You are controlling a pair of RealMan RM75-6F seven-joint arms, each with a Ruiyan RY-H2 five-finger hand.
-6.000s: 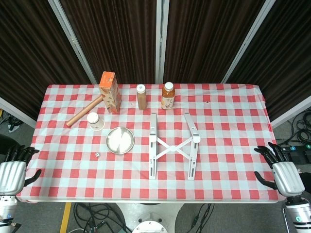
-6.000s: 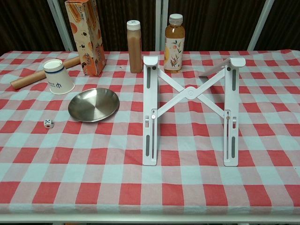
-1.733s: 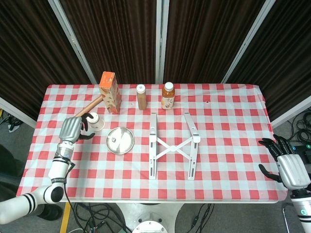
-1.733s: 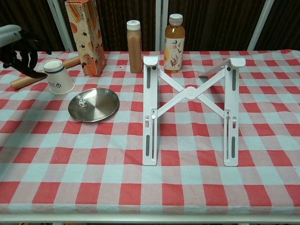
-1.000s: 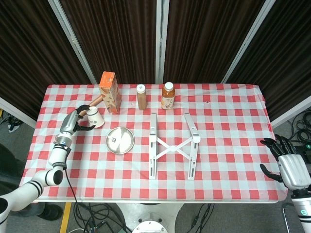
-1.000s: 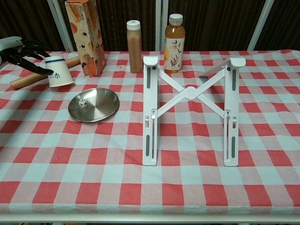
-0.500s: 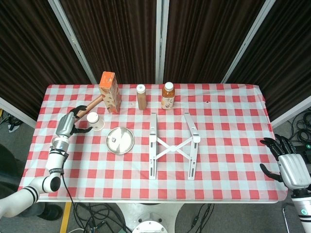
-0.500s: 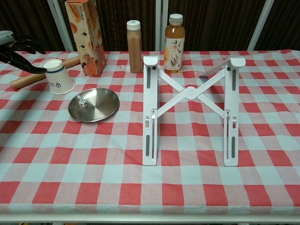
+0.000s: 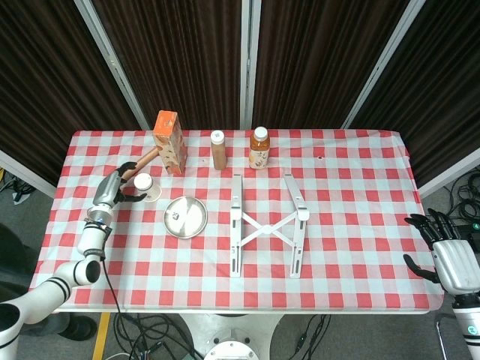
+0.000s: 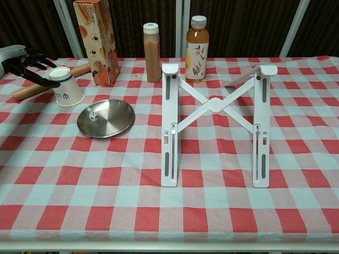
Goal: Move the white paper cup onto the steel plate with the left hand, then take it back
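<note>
1. The red-checked table (image 9: 352, 225) carries a white folding laptop stand (image 10: 214, 114).
2. The steel plate (image 10: 108, 120), with a small die (image 10: 94, 116) in it, lies just beside the white paper cup (image 10: 65, 85).
3. The cup stands upside down on the cloth.
4. The left hand (image 10: 21, 64) has its fingers spread around the cup's upturned base; whether it grips, I cannot tell.
5. The right hand (image 9: 450, 259) hangs off the table edge, fingers apart, holding nothing.
</note>
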